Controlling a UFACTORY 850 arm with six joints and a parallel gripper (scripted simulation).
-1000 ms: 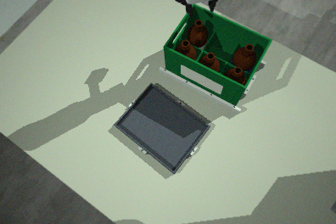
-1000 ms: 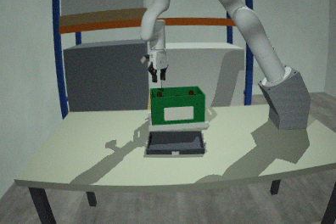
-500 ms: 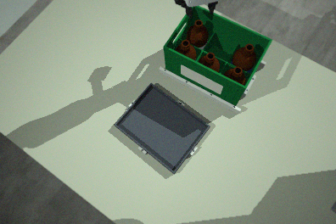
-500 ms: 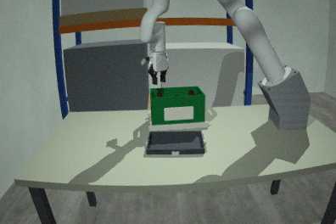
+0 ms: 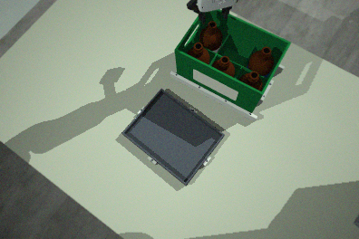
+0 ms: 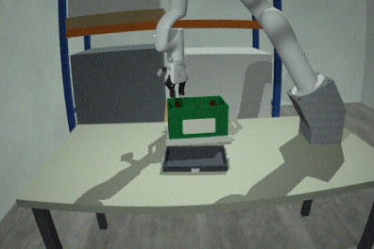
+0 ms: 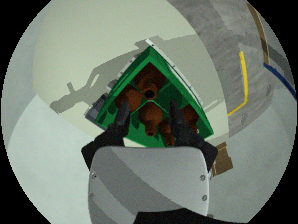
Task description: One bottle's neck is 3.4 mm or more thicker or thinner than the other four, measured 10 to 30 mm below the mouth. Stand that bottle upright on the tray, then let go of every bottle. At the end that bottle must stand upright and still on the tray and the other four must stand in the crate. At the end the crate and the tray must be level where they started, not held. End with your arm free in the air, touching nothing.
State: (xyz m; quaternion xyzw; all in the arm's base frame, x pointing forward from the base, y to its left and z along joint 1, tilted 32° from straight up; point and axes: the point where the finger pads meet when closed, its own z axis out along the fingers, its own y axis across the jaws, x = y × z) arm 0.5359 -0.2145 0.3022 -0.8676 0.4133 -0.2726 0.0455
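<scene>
A green crate (image 5: 248, 96) (image 6: 175, 126) (image 7: 109, 108) stands at the back of the table and holds several brown bottles, all upright in its cells. One bottle (image 5: 211, 35) (image 7: 152, 117) stands in the back left cell. Others stand at the front left (image 5: 198, 51), the front middle (image 5: 223, 64), the back right (image 5: 261, 60) and the front right (image 5: 252, 79). My gripper (image 5: 212, 16) (image 6: 177, 94) (image 7: 149, 107) is open and empty, just above the back left bottle with a finger on either side of its neck line. The dark tray (image 5: 172, 133) (image 6: 194, 158) lies empty in front of the crate.
The pale table (image 5: 82, 37) (image 6: 94, 157) carries only the crate and the tray. The arm's grey base (image 6: 322, 115) stands at the table's right side. A blue shelf frame (image 6: 63, 53) and grey boxes stand behind the table.
</scene>
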